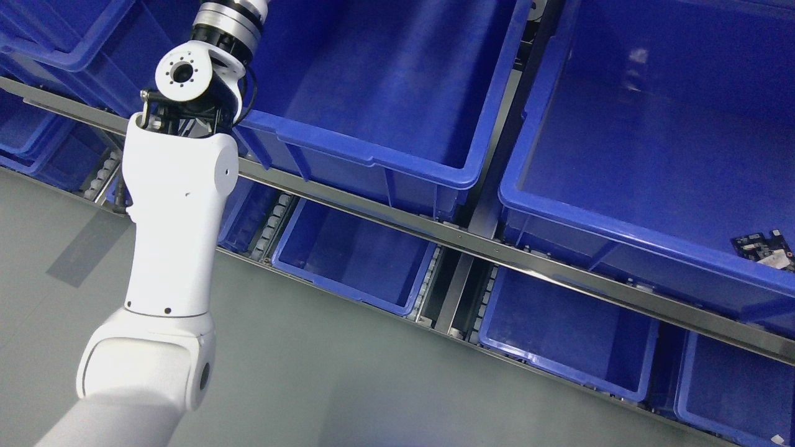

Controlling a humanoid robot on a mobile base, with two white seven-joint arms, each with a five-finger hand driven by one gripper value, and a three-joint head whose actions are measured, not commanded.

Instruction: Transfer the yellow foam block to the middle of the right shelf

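A shelf rack point(472, 239) of grey metal rails fills most of the head view, and it runs tilted from the upper left to the lower right. On its upper level stand two big blue bins: one in the middle point(385, 93) and one on the right point(652, 136), with a narrow gap between them. Below the rail, more blue bins sit side by side, for example one under the middle bin point(354, 254) and one further right point(565, 329), and other bins show at the left edge and the lower right corner. Between the lower bins, rows of small rollers point(270, 226) are visible. The grey floor point(310, 372) takes the lower left part of the picture, smooth and bare, with a faint darker shadow on its left side. The left arm point(174, 248), white with a black and silver wrist, rises from the bottom left and leaves the picture at the top edge, so its hand is out of view and I cannot tell the state of its fingers. In the right bin, near the picture's right edge, lies a small dark circuit board point(765, 248). The yellow foam block is not visible anywhere in this view.
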